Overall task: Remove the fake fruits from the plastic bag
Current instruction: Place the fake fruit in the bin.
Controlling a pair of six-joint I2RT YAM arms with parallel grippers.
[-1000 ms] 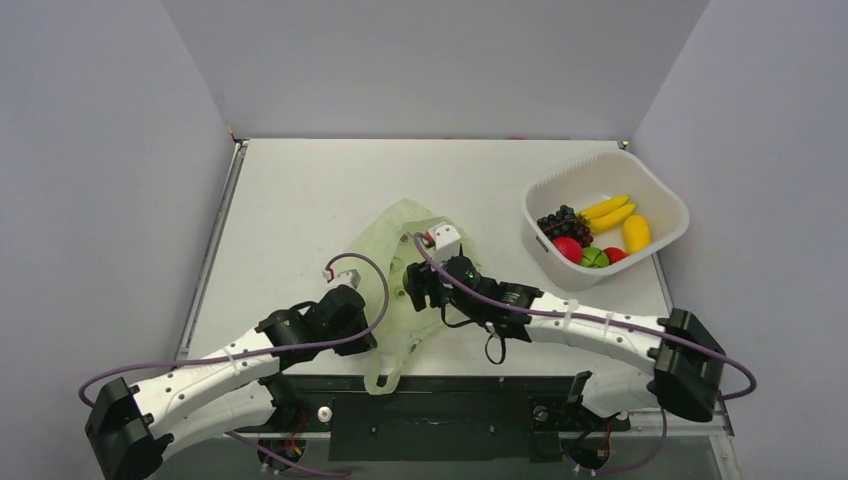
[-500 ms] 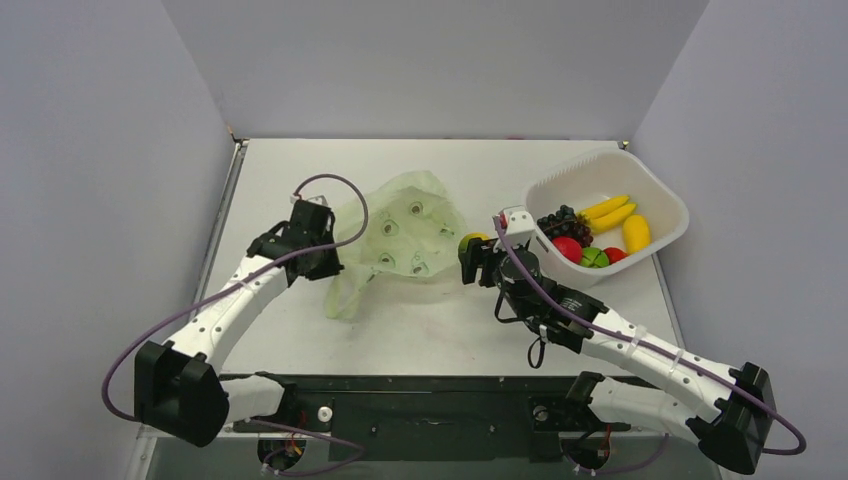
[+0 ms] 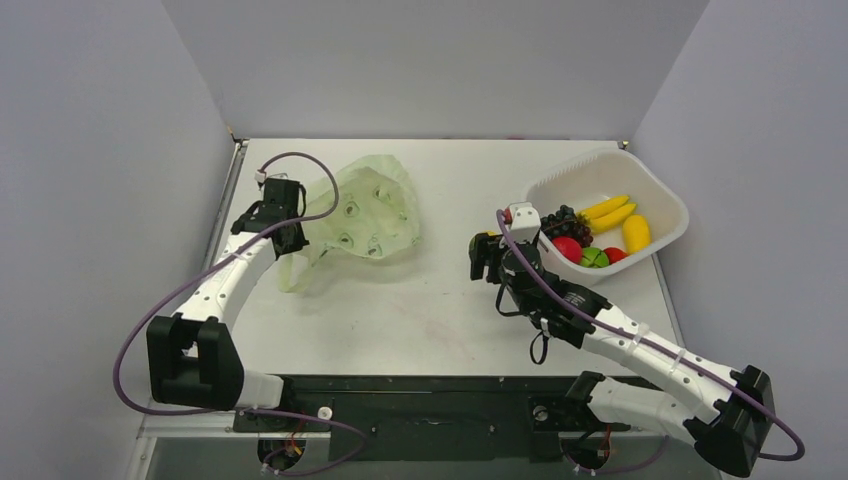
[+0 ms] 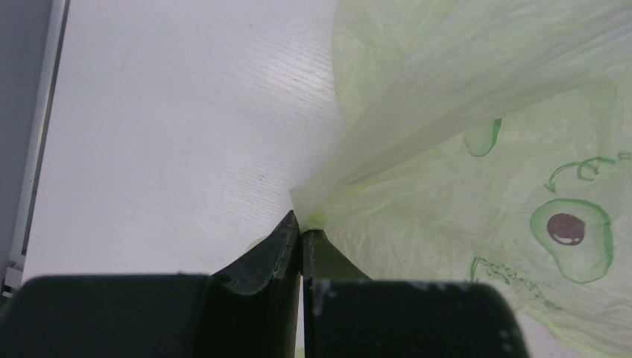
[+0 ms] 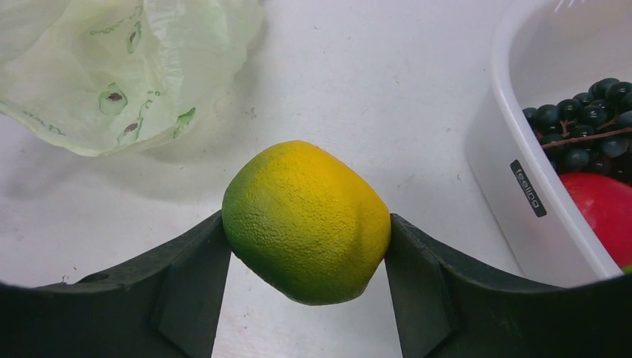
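— While the left tool (image 4: pixel 300 224) pinches the plastic bag (image 3: pixel 365 210), where does it lie?
— At ten o'clock on the surface (image 3: pixel 440 320).
— And the right tool (image 5: pixel 305 246)?
— Clamped on a yellow-green fake fruit (image 5: pixel 307 216) toward three o'clock, near the white basket (image 3: pixel 670 205).

Pale green avocado-print plastic bag (image 3: pixel 370 210); yellow-green dimpled fruit (image 5: pixel 305 221); white basket (image 5: pixel 499 134).

The white surface (image 3: pixel 400 310) I work on is faintly scuffed and stained. A plain pale grey back wall (image 3: pixel 430 70), left wall (image 3: pixel 100 180) and right wall (image 3: pixel 760 150) box it in. A metal rail (image 3: pixel 225 195) runs along its left edge. The light is soft and even, with faint shadows.
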